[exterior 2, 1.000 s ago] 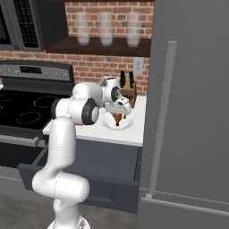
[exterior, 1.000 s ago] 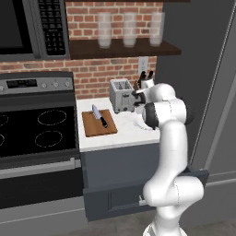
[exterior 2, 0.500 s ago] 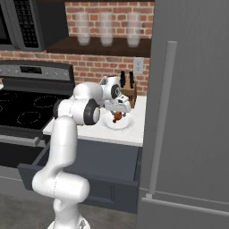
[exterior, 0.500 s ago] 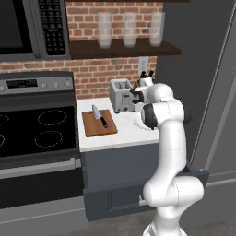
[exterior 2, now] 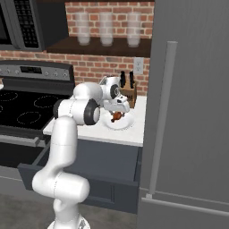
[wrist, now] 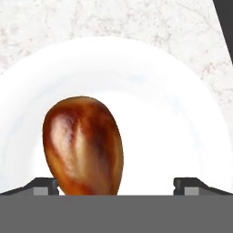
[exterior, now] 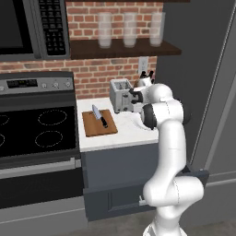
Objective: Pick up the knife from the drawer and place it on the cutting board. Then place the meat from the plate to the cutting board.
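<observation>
Hand view puts the meat (wrist: 83, 145) in the lower left of the frame, lying on the plate (wrist: 182, 127), with my gripper (wrist: 116, 185) spread wide just above it; one fingertip (wrist: 43, 185) sits at the meat's left edge, the other well to its right. Left base view shows the knife (exterior: 99, 115) lying on the board (exterior: 98, 123) at centre frame, beside the toaster (exterior: 121, 95). Right base view shows the drawer (exterior 2: 85, 176) pulled out below the counter.
</observation>
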Robot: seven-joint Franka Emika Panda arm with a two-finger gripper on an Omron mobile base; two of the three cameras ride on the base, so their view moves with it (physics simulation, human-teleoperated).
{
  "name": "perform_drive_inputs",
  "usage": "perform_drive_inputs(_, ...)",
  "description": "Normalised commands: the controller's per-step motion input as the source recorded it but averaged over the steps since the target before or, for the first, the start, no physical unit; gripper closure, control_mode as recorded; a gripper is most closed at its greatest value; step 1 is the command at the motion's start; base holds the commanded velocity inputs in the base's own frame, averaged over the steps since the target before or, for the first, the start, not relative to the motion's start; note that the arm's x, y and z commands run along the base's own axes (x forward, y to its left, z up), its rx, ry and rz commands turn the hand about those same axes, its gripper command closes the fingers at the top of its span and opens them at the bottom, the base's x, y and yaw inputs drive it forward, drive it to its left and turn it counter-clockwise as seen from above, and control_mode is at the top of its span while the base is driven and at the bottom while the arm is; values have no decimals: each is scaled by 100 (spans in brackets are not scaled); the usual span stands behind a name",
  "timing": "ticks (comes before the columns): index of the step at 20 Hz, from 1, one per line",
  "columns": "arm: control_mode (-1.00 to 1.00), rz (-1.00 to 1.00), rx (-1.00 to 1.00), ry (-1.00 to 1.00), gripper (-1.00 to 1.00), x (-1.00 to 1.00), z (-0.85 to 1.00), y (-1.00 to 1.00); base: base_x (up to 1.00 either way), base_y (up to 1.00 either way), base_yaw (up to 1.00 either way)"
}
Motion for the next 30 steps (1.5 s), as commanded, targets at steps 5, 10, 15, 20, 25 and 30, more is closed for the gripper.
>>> perform_drive_inputs(5,-100,0,0,0,-100,-2,-11,0,0,0,0)
perform_drive_inputs(10,-100,0,0,0,-100,0,-23,1,0,0,0)
perform_drive_inputs(15,-100,0,0,0,-100,0,-30,6,0,0,0)
perform_drive_inputs(20,-100,0,0,0,-100,0,-31,0,0,0,0)
perform_drive_inputs(25,-100,0,0,0,100,0,-22,0,0,0,0)
perform_drive_inputs(30,-100,0,2,-2,100,0,-2,0,0,0,0)
